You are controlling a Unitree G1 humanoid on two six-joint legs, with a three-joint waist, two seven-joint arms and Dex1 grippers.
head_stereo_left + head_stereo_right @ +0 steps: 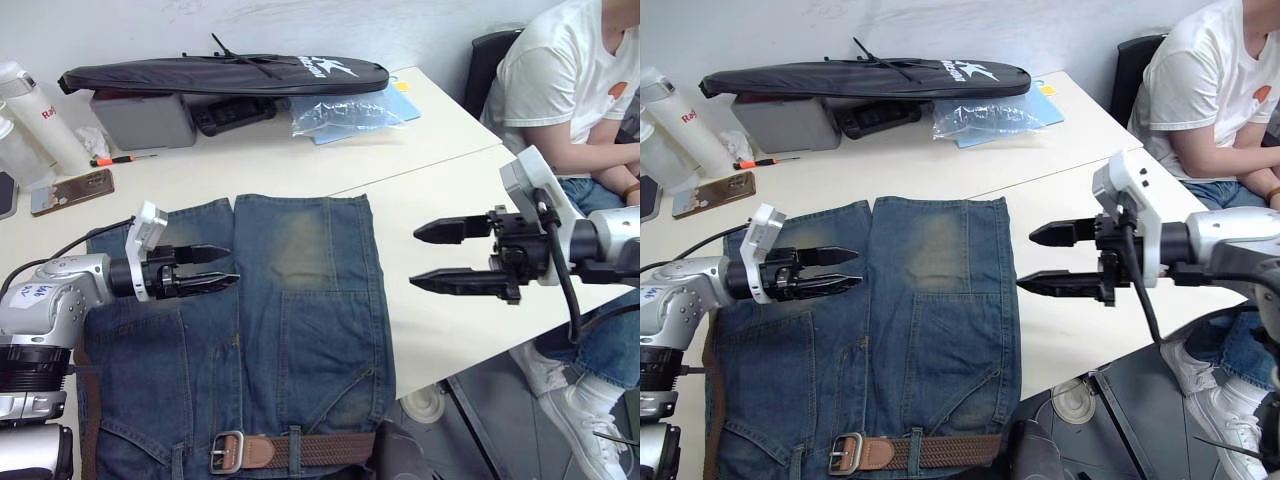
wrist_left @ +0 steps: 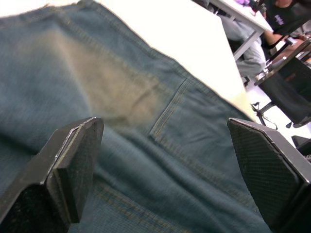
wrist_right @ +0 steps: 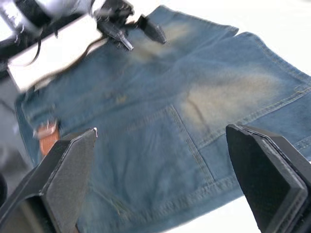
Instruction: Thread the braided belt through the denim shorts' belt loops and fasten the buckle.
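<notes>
Two spread, empty pincers, left pincer (image 1: 214, 268) and right pincer (image 1: 438, 256), above denim shorts (image 1: 300, 300); black bag (image 1: 225, 75) well beyond.

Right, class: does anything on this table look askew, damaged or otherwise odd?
Nothing stands out. The denim shorts lie flat, the braided belt sits in the waistband with its buckle unfastened, and both grippers hover open.

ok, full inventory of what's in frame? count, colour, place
denim shorts: 1, faded blue, flat on the table's near side
braided belt: 1, brown, along the waistband
buckle: 1, silver, unfastened, on the belt
long bag: 1, black, far edge
grey box: 1, under the bag
plastic bag: 1, clear over blue
screwdriver: 1, orange
phones: 2, one brownish, one dark
bottles: 2, white
person: 1, white shirt, seated beside the table
left gripper: open, over shorts
right gripper: open, over bare table
</notes>
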